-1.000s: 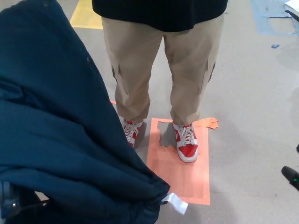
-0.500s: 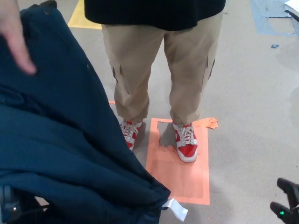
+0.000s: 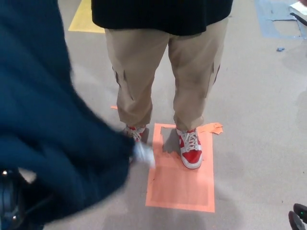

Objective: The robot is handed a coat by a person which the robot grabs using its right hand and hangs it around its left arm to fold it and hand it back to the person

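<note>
We are looking down at a blurred dark blue coat (image 3: 48,120) that is filling the left half of the view and closing off that side. A person's legs (image 3: 144,72) are standing in the upper middle, blocking the way ahead. To their right, bare grey floor (image 3: 259,120) is lying open, with our right hand (image 3: 298,219) showing at the bottom corner. An orange floor patch (image 3: 182,187) is lying uncovered below the legs.

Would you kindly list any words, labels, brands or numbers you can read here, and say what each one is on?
None can be read.
White tag on the dark blue coat: motion-blurred, any print illegible.
Orange floor marking: no text shows.
Red and white shoe: no legible brand.
</note>
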